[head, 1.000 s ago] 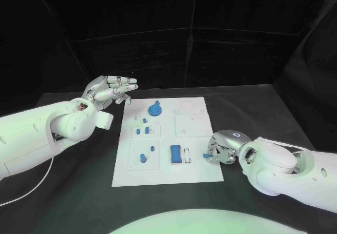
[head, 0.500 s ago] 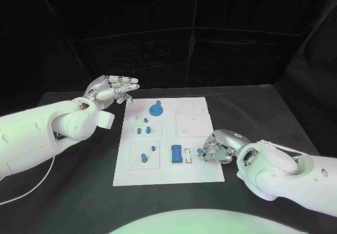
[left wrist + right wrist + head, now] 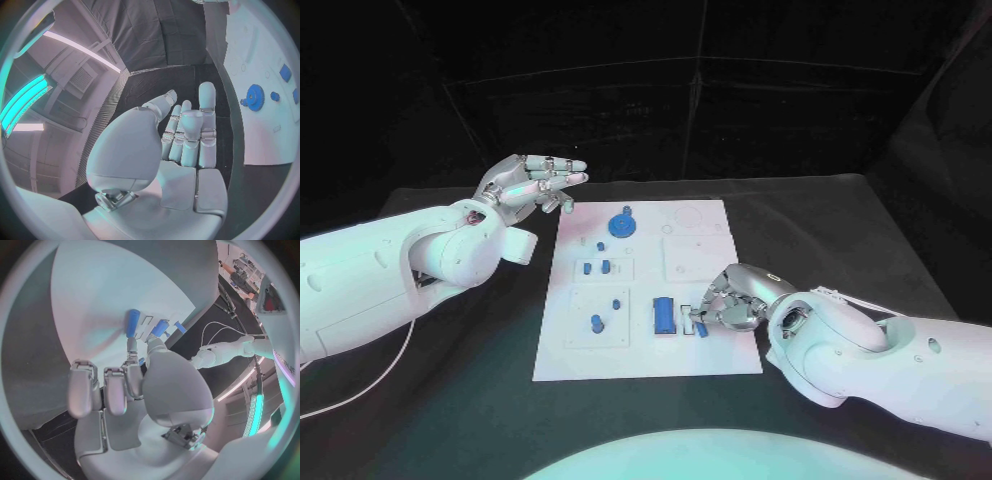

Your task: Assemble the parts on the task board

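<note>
Step in hand, I reckon: right hand (image 3: 733, 300) seating small blue part (image 3: 702, 329) on task board (image 3: 646, 360), pinched at fingertips just beside larger blue block (image 3: 662, 316). Next move probably needs lining it up over white slot (image 3: 684, 318) and pressing straight down, easy to tilt it. Left hand (image 3: 531, 182) idle, holding nothing, fingers loosely apart, off board's far left corner near blue gear (image 3: 620, 223). Black table (image 3: 834, 230), dark curtain behind.

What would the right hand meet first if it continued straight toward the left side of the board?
Probably the upright blue block just beyond the right hand, which pinches a small blue part; depth is unclear.
</note>
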You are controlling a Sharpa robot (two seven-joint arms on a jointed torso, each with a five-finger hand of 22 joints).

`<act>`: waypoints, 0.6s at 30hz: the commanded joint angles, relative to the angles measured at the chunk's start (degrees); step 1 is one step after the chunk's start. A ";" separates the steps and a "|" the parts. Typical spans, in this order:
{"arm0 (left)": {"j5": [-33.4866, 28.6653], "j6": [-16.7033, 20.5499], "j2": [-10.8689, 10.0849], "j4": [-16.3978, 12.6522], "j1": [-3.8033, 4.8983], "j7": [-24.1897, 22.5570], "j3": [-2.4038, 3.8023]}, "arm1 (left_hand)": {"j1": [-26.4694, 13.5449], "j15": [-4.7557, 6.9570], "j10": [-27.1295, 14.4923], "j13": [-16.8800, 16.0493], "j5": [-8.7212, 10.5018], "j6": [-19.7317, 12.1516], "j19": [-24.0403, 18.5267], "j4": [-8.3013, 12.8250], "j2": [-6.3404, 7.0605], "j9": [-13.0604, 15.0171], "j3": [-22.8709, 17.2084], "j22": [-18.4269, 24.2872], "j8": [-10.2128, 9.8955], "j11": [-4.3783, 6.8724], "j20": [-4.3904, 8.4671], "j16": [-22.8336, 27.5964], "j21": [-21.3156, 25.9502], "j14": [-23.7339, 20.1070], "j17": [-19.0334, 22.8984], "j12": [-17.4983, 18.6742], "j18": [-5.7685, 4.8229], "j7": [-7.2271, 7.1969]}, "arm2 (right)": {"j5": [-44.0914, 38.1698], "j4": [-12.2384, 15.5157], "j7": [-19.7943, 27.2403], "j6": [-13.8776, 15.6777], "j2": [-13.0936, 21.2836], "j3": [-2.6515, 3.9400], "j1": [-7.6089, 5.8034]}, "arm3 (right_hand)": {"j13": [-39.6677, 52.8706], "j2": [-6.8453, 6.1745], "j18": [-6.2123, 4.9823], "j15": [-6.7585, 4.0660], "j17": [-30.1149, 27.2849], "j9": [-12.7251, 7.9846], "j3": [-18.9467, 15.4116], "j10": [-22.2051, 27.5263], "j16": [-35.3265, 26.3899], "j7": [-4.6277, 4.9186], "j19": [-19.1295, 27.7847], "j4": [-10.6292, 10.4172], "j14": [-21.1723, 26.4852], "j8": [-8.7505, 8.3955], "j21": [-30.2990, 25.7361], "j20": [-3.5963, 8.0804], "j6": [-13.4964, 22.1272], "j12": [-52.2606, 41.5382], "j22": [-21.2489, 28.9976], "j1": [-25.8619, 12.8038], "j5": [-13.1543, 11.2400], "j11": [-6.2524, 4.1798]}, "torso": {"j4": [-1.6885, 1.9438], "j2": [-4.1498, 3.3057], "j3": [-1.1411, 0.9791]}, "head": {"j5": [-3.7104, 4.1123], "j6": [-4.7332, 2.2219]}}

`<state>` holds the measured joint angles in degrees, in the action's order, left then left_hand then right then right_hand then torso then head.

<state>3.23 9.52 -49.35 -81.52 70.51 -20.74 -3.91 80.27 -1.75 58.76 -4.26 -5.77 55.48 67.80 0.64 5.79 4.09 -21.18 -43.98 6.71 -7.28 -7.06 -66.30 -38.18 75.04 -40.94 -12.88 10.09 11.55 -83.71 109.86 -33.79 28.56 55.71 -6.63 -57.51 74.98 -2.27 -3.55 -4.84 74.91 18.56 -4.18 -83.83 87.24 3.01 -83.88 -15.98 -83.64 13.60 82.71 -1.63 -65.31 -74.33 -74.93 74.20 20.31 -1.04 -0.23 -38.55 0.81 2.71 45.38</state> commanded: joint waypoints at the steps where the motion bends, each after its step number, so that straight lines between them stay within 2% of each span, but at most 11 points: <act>1: -0.17 -0.61 0.03 -0.17 0.08 -0.19 0.05 | -0.51 -0.23 -0.50 0.04 -0.19 -0.36 0.05 0.13 -0.13 0.06 0.30 0.07 0.40 -0.03 -0.54 -0.34 0.31 -0.04 0.05 -0.26 0.40 -0.07 | 2.07 -0.60 -0.61 -1.50 -0.82 0.01 -0.06 | 5.19 0.14 0.63 -0.12 10.75 0.09 -0.42 -1.44 0.37 -0.14 -0.34 -0.08 -5.50 0.41 0.36 0.15 -0.51 -0.32 -1.35 -0.62 0.32 -0.37 | -0.08 -0.03 0.00 | -0.08 0.06; 8: -0.17 -0.65 0.00 -0.26 0.09 -0.15 0.05 | -0.51 -0.23 -0.50 0.04 -0.19 -0.36 0.05 0.13 -0.13 0.06 0.30 0.07 0.40 -0.03 -0.54 -0.34 0.31 -0.04 0.05 -0.26 0.40 -0.07 | 1.68 -1.74 -0.96 -1.96 -1.81 0.01 -0.07 | 5.11 0.48 0.61 -0.30 10.65 0.32 -0.58 -1.42 0.31 -0.36 -0.32 0.19 -5.48 0.48 0.34 0.31 -0.61 -0.14 -1.30 0.05 0.99 -0.57 | 0.02 -0.02 -0.02 | -0.18 0.09; 12: -0.17 -0.60 -0.16 -0.26 0.09 -0.10 0.05 | -0.51 -0.23 -0.50 0.04 -0.19 -0.36 0.05 0.13 -0.13 0.06 0.30 0.07 0.40 -0.03 -0.54 -0.34 0.31 -0.04 0.05 -0.26 0.40 -0.07 | 0.38 -1.59 -1.06 -2.21 -1.42 0.01 -0.07 | 5.10 0.02 0.61 -0.30 10.61 0.44 -1.26 -1.39 0.28 -0.25 -0.29 0.12 -5.47 0.41 0.29 0.36 -0.47 -0.07 -1.24 -0.15 0.55 -0.51 | -0.10 0.04 -0.02 | -0.30 0.06; 18: -0.17 -0.62 -0.27 -0.23 0.09 -0.09 0.05 | -0.51 -0.23 -0.50 0.04 -0.19 -0.36 0.05 0.13 -0.13 0.06 0.30 0.07 0.40 -0.03 -0.54 -0.34 0.31 -0.04 0.05 -0.26 0.40 -0.07 | -3.25 0.06 -0.99 -1.56 0.21 0.01 -0.07 | 5.10 -0.86 0.60 -0.28 10.57 0.66 -2.23 -1.36 0.25 -0.22 -0.25 0.40 -5.46 0.37 0.25 0.36 -0.36 0.02 -1.20 0.16 -0.12 -0.48 | -0.27 0.04 -0.11 | -0.44 0.20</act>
<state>3.23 9.49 -49.59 -81.66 70.51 -20.66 -3.91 80.27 -1.75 58.76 -4.26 -5.77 55.48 67.80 0.64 5.79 4.08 -21.18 -43.99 6.71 -7.28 -7.06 -66.30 -38.18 75.04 -40.95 -12.88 10.10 11.55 -83.89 109.35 -34.63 27.13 55.63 -6.64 -57.52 75.08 -2.48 -3.55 -5.04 74.91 19.16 -6.06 -84.04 87.24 2.69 -83.87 -15.54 -83.85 13.97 82.71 -1.64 -65.71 -74.34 -74.92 74.42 20.37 -1.25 -0.40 -38.55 0.75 2.27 45.59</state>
